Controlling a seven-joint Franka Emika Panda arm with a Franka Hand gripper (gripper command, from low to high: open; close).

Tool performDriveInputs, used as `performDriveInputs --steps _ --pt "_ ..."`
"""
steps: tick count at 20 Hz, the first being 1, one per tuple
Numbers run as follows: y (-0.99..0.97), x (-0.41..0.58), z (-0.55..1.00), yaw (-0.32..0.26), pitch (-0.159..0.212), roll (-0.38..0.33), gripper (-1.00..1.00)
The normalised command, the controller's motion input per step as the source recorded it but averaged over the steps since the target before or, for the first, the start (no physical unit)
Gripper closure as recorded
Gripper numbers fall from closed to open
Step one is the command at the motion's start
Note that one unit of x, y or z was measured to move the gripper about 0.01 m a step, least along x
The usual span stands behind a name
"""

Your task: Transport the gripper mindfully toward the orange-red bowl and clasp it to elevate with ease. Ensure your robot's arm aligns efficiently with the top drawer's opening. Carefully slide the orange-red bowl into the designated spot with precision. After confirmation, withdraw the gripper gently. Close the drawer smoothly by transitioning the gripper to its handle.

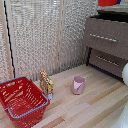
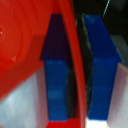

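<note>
1. A light wooden floor (image 1: 85, 100) is seen in front of a pale, ribbed curtain-like backdrop (image 1: 40, 35); the scene is taken from the exterior view's left to its right.
2. At the exterior view's left, a red wire basket with a blue rim (image 1: 21, 100) is set on the floor; just beside it a small yellow-brown packet (image 1: 46, 83) stands upright, and further right a small pink cup (image 1: 78, 84) is placed.
3. At the exterior view's right, the dark brown wooden dresser is found, its top drawer (image 1: 107, 35) fronted by a long silver bar handle (image 1: 103, 37); a lower drawer with a like bar (image 1: 107, 61) sits beneath.
4. In the wrist view, the rim of the glossy orange-red bowl (image 2: 25, 45) is clamped between the blue fingertips (image 2: 102, 65) of the gripper (image 2: 79, 70), one pad inside the wall and one outside.
5. The grasp is therefore judged done and the bowl lifted: a red patch (image 1: 108, 2) cut by the exterior view's upper edge, above the dresser, is probably that bowl.
6. Placing into the drawer, releasing and closing by the handle are judged as left.
7. Whether the top drawer is pulled out cannot be told with certainty; the arm is hardly shown, only a white blurred shape (image 1: 125, 75) at the right edge.
</note>
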Motion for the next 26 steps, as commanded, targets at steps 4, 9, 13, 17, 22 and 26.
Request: performDriveInputs --steps 4,9,13,17,22,26 --pt "-0.39 0.0 -0.2 -0.014 -0.048 0.0 1.0" --pt "-0.25 -0.022 -0.08 -0.003 -0.011 0.001 1.0" --pt "-0.02 -0.03 -0.01 -0.027 0.003 -0.006 1.0" --pt "0.0 0.0 0.0 0.0 0.0 0.0 -1.0" --pt "0.07 0.023 0.15 0.006 0.012 -0.005 -1.0" --pt "0.31 0.054 0.23 0.051 0.039 -0.075 -1.0"
